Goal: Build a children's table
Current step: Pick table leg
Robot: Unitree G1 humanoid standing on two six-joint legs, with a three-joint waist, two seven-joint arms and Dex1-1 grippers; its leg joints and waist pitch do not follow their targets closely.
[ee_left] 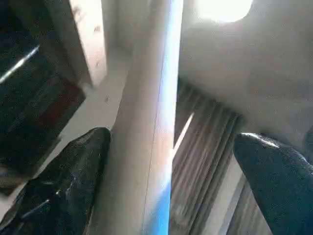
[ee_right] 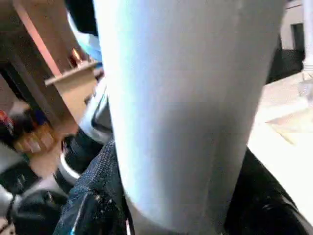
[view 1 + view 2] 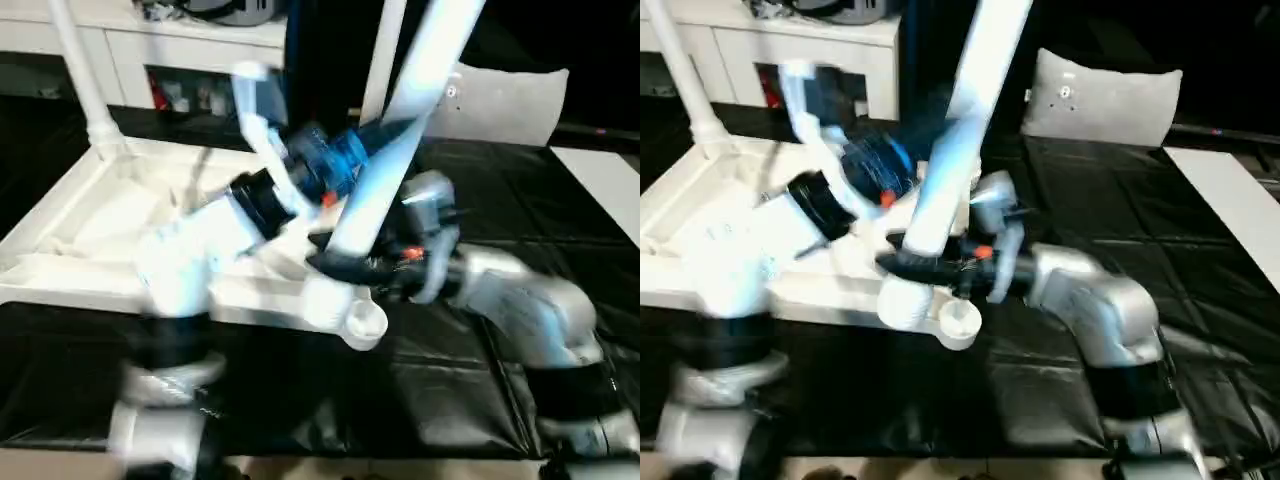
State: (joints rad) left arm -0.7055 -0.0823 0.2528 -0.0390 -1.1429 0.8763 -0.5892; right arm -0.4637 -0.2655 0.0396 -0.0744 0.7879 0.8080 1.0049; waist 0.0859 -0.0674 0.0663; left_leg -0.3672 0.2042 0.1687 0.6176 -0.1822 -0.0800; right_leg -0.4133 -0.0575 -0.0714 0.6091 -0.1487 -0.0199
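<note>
The children's table top lies upside down on the black mat, ribbed underside up. One white leg stands in its far left corner. A second leg leans upright over the near right corner, its lower end by the round socket; whether it is seated there I cannot tell. My right gripper is shut on this leg low down, and the tube fills the gap between its black fingers. Higher up, my left gripper is open around the same leg, which rests against one finger.
A white-grey cushion stands at the back right of the mat. A flat white board lies at the right edge. White cabinets with clutter run along the back. The black mat extends in front of the table top.
</note>
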